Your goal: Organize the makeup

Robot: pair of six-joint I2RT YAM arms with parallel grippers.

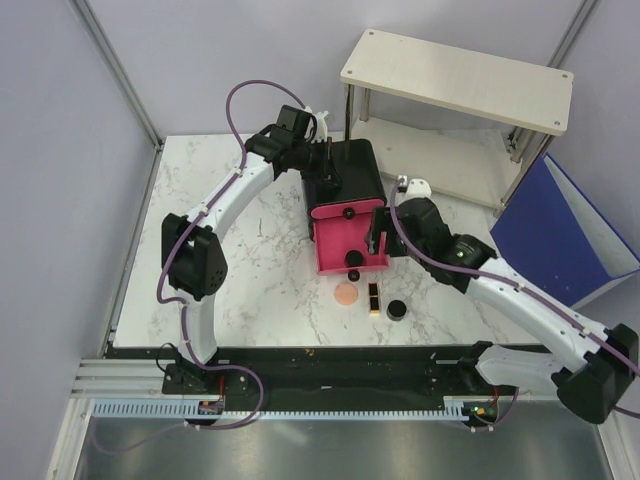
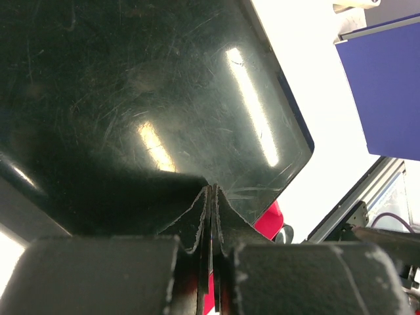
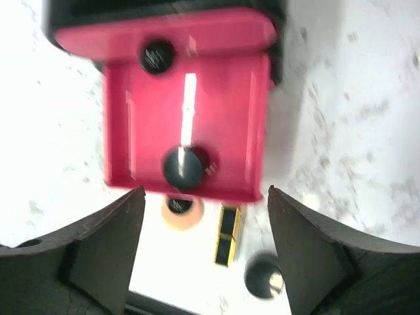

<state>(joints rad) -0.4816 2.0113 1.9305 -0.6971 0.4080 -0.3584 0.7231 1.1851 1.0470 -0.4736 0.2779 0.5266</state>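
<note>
The black box [image 1: 348, 168] has a pink drawer [image 1: 330, 245] pulled out toward me. One small black round jar [image 1: 354, 259] lies inside the drawer, also in the right wrist view [image 3: 184, 166]. On the table in front of it lie the round peach disc [image 1: 346, 294], the black-gold lipstick [image 1: 374, 296] and a second black jar [image 1: 397, 310]. My right gripper [image 1: 378, 234] is open and empty above the drawer's right side [image 3: 205, 252]. My left gripper [image 1: 325, 165] is shut, its tips [image 2: 211, 191] against the box's glossy black top [image 2: 151, 98]. The tan bottles and the clear tube are out of view.
A white two-level shelf [image 1: 455, 75] stands at the back right. A blue folder [image 1: 565, 230] leans at the right, close to my right arm. The upper pink drawer [image 3: 164, 39] is closed, with a black knob [image 3: 157, 56]. The marble table [image 1: 250, 290] ends at a black rail in front.
</note>
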